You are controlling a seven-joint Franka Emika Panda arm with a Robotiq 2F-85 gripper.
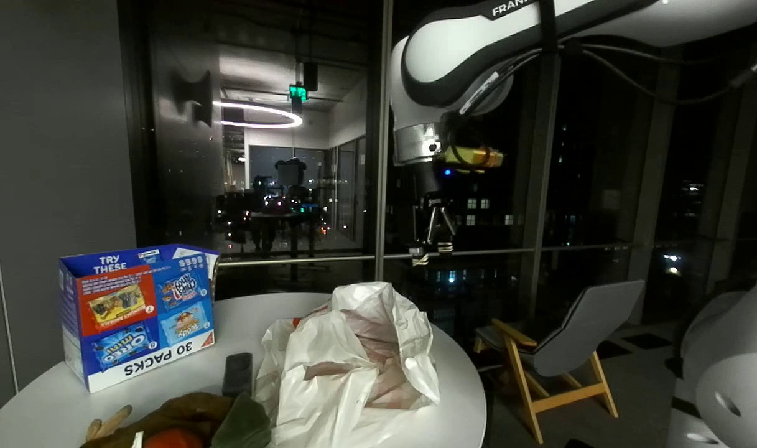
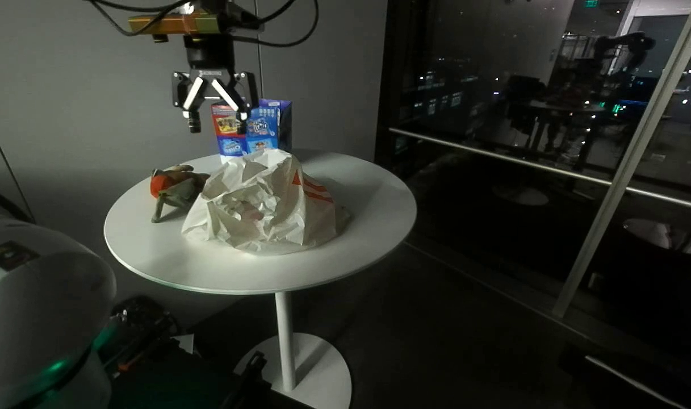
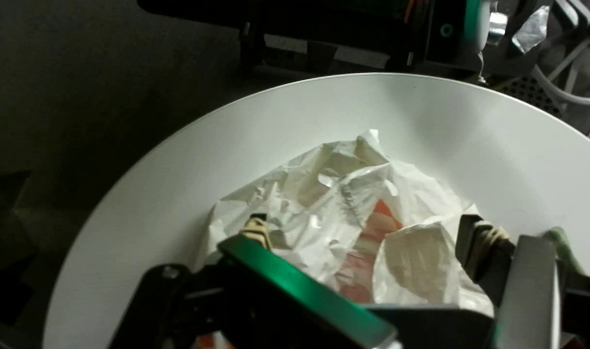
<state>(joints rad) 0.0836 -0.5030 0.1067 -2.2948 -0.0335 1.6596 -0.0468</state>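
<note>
My gripper [image 1: 433,252] hangs in the air above the round table, pointing down, open and empty. It also shows in an exterior view [image 2: 218,126]. In the wrist view its fingertips [image 3: 370,232], wrapped with pale bands, stand wide apart. Below it lies a crumpled white plastic bag [image 1: 328,379] with red markings, its mouth partly open; what is inside cannot be made out. The bag shows in an exterior view [image 2: 317,218] and between the fingers in the wrist view [image 3: 299,228]. A brown and green plush toy [image 2: 180,190] with an orange-red part lies beside the bag.
A blue and red snack box [image 1: 142,317] stands on the white table [image 2: 373,227], near the wall. A small dark object [image 1: 237,373] lies between box and bag. A grey chair with wooden legs [image 1: 571,336] stands past the table. Windows are behind.
</note>
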